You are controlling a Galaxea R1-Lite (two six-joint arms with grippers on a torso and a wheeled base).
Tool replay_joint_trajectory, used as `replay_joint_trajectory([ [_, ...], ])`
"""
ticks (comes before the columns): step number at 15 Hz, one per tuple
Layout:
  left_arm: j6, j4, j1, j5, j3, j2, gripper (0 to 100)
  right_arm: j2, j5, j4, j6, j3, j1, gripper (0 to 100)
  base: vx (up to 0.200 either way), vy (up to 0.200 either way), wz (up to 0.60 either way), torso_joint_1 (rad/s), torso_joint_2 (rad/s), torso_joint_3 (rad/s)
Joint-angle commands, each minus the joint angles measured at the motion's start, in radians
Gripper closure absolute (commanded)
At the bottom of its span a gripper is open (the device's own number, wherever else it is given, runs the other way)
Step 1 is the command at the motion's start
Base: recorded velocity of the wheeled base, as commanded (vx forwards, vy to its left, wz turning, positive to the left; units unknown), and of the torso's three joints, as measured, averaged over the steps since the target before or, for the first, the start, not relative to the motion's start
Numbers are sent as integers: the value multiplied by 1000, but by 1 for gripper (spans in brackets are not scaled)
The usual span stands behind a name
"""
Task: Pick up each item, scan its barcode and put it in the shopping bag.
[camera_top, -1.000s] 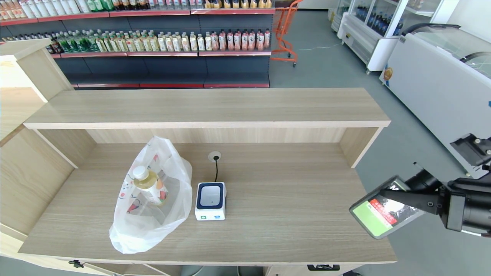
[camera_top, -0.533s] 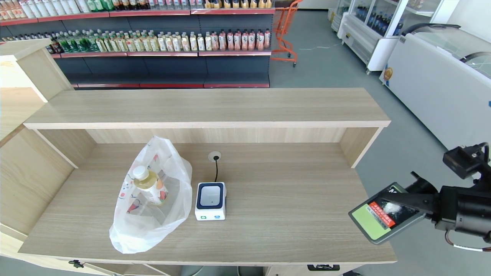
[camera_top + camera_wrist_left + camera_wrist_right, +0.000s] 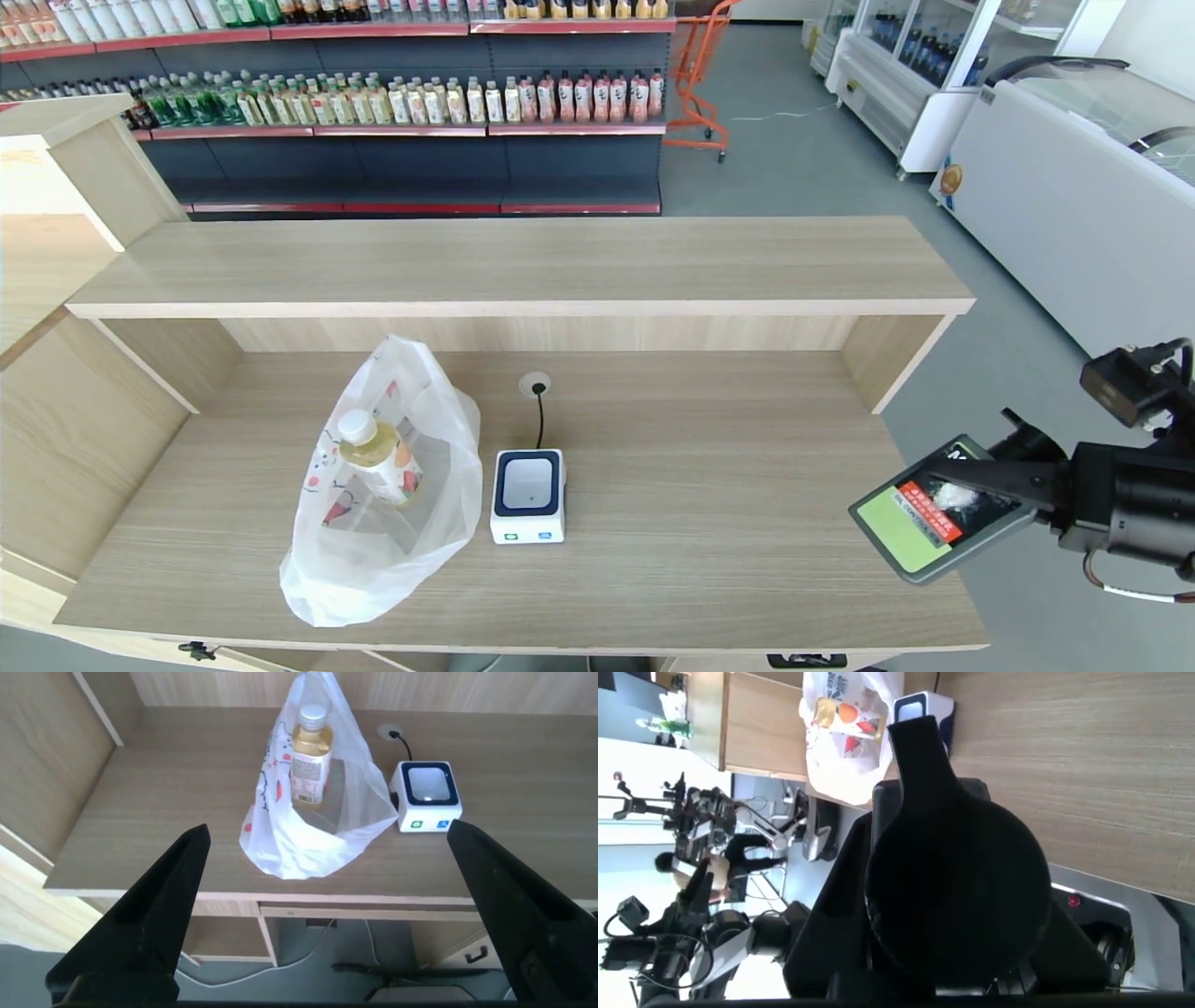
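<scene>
Packet [image 3: 901, 532] is hanging flat in the right pincer [image 3: 948, 490], which is clamping 1 edge, beyond the surface's [image 3: 747, 560] right end. Its scan side is perhaps facing down, so carrying it level over the scanner [image 3: 528, 495] is mattering most. Left pincer [image 3: 327, 835] is gaping empty, facing the shopping bag [image 3: 439, 523].

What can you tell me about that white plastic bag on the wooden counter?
The thin, translucent white plastic shopping bag with colourful prints stands crumpled on the light wooden counter, mouth open upward. Inside, a clear bottle of yellowish drink with a white cap stands roughly upright. The bag sits close beside the small white scanner box with a dark window, on the robot's left of it; whether they touch is unclear.
</scene>
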Motion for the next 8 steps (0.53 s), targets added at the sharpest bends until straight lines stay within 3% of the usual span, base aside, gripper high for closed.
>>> replay_joint_trajectory([
  [1, 0, 0, 0, 0, 0, 0, 0, 9, 0, 1, -1, -18, 0, 100, 0, 200, 0, 7, 7, 2],
  [5, 0, 0, 0, 0, 0, 0, 0, 55, -17, -18, -44, -47, 5, 100, 0, 200, 0, -1, 4, 4],
  [8, 1, 0, 0, -1, 0, 0, 0, 172, -55, -124, -224, -50, 9, 100, 0, 200, 0, 5, 2, 4],
])
